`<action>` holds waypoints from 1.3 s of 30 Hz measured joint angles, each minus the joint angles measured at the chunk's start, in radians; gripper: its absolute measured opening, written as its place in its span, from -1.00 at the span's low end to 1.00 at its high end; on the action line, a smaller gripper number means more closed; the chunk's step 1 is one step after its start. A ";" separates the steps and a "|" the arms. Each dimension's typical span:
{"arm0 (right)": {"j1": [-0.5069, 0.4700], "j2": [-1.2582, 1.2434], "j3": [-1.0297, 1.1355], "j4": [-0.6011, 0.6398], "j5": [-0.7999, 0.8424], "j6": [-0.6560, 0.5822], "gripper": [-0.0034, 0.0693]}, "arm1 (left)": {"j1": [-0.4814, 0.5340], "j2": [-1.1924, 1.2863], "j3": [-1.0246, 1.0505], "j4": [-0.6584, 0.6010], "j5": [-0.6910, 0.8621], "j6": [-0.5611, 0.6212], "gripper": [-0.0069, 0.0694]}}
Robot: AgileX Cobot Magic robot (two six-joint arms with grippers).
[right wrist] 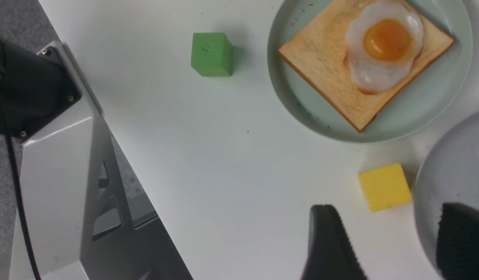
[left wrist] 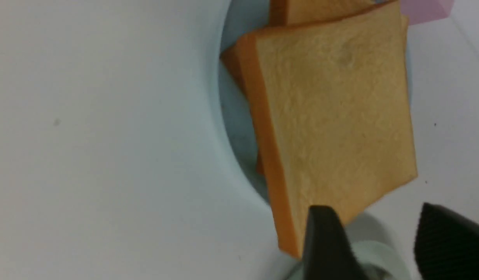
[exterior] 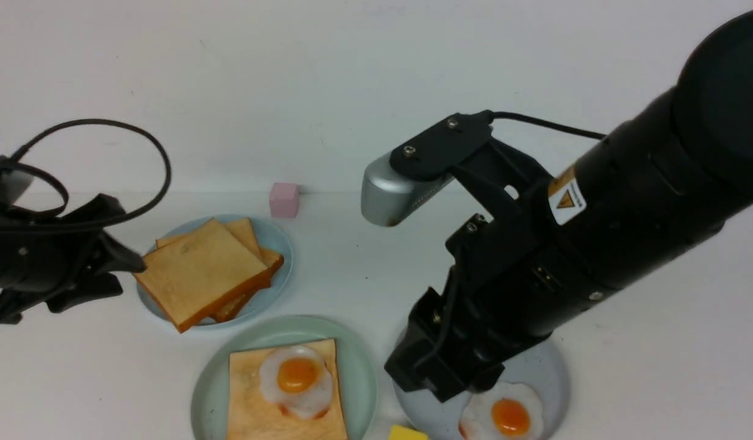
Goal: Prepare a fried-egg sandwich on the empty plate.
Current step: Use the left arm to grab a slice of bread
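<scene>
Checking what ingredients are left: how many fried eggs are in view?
2. One fried egg lies on the toast slice on the mint-green plate; the second fried egg lies bare on the grey-blue plate, beside the right arm, which may hide more.

White counter (right wrist: 224, 155) w/ mint-green plate (right wrist: 298, 112): one toast slice (right wrist: 325, 66) lying on it, fried egg (right wrist: 383, 42) on top toward one corner, yolk up. Green cube (right wrist: 211, 54) near plate rim, not touching. Yellow cube (right wrist: 385, 187) betw. that plate & a grey-blue plate (right wrist: 449, 171). Right claw (right wrist: 389, 209) spread wide, one finger (right wrist: 329, 241) over bare counter, other over grey-blue plate. Metal frame (right wrist: 56, 175) at counter edge
</scene>
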 joint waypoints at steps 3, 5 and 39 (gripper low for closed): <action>0.000 0.000 0.000 0.000 0.000 0.000 0.18 | 0.000 0.047 -0.022 -0.026 -0.018 0.056 0.35; 0.000 0.000 0.000 0.000 0.003 0.000 0.18 | 0.000 0.072 -0.037 -0.035 -0.027 0.081 0.46; 0.001 0.000 0.001 0.000 0.029 0.017 0.17 | 0.000 0.101 -0.052 -0.473 -0.075 0.637 -0.68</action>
